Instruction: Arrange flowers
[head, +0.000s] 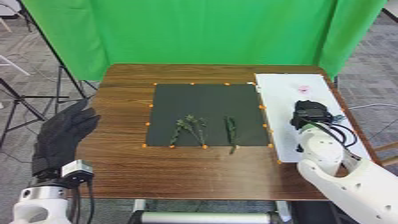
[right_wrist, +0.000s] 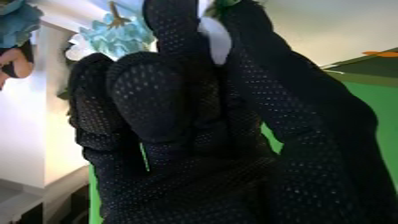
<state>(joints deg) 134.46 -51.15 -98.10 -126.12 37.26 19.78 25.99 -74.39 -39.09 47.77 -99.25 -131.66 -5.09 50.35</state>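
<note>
Green cloth (head: 213, 40) hangs behind the brown table (head: 120, 170), with a dark mat (head: 204, 100) on top and a white board (head: 277, 95) along the right side. The right hand (head: 311, 109) is over that board, and from its wrist a bit of white flower (right_wrist: 216, 40) shows pinched between thumb and finger; I can't tell which way its stem runs. Blue flowers (right_wrist: 115, 37) are close by, and a pink flower (head: 304, 90) lies farther up the board.

What matters next, I'd say, is the way across: the sprigs (head: 190, 125) and the single stem (head: 231, 131) lie on the mat to that hand's left, a little nearer the robot, their length running roughly away from it. The right hand is the nearer one to the stem; the left hand (head: 64, 131) is out by the left edge, fingers extended. No writing I can read.
</note>
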